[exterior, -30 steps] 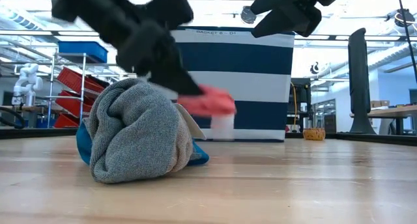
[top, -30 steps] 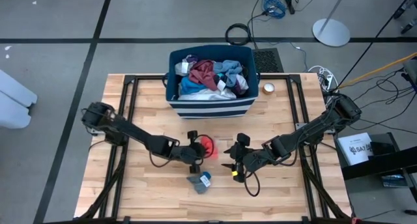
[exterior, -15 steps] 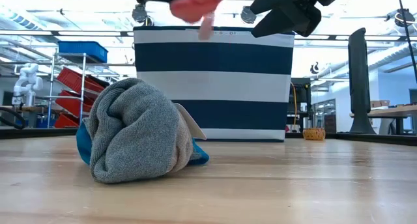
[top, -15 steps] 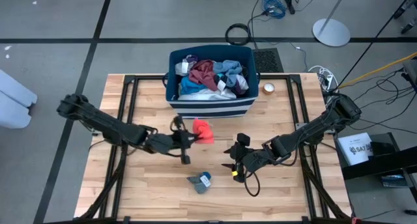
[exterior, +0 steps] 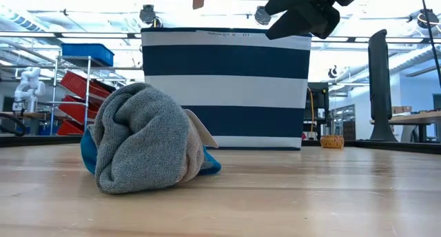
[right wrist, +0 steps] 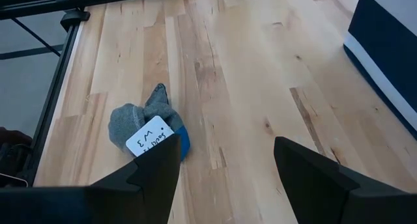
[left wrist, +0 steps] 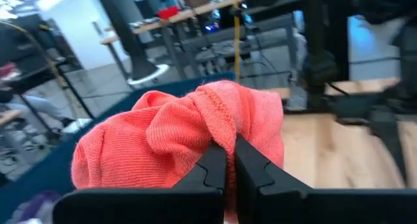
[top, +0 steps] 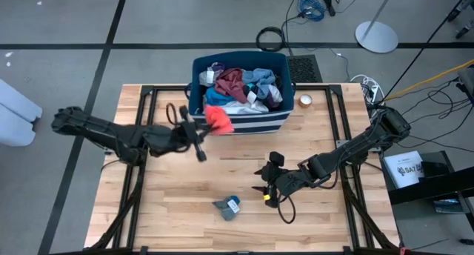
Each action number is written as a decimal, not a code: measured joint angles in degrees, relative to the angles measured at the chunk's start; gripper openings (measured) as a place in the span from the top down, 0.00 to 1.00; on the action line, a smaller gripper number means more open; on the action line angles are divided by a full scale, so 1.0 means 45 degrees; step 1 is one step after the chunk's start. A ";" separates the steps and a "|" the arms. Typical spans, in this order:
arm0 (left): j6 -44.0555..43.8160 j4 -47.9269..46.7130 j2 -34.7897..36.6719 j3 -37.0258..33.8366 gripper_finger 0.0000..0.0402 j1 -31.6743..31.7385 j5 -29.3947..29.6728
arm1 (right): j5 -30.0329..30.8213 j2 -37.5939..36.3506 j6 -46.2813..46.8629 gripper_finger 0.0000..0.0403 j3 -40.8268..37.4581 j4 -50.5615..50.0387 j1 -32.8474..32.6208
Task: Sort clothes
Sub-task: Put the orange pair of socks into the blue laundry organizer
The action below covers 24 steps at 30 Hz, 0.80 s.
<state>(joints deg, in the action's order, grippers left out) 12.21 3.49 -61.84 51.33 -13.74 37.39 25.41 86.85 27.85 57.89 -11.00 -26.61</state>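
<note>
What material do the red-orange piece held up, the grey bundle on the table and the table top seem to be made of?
Red-orange piece: soft knit cloth, matte; fine loops and a stitched edge show.
Grey bundle: thicker knit, probably cotton or wool blend; a fuzzy ribbed surface shows.
Table top: pale wood planks, smooth with a light sheen; grain lines and seams show.

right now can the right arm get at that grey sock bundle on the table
Probably yes. The right gripper hangs open above bare wood, and the grey sock bundle lies just ahead of it with nothing between them. The left gripper is away at the striped bin, shut on the red-orange cloth.
</note>
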 joint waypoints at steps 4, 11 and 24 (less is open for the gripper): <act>0.0693 0.0461 0.0412 0.0000 0.98 0.0802 -0.0146 | 0.0000 0.0000 -0.0002 0.42 0.0000 0.0000 0.0000; 0.1141 0.0753 0.0581 0.0005 0.98 0.3096 -0.1330 | 0.0000 0.0000 0.0001 0.42 0.0000 -0.0001 0.0000; -0.1913 -0.0088 0.0570 0.0015 0.97 0.8044 -0.4261 | 0.0000 0.0000 -0.0035 0.42 0.0000 0.0000 0.0076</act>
<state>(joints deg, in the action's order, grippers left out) 3.60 3.09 -59.27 51.40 22.46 18.21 25.41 86.85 27.69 57.89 -11.00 -26.27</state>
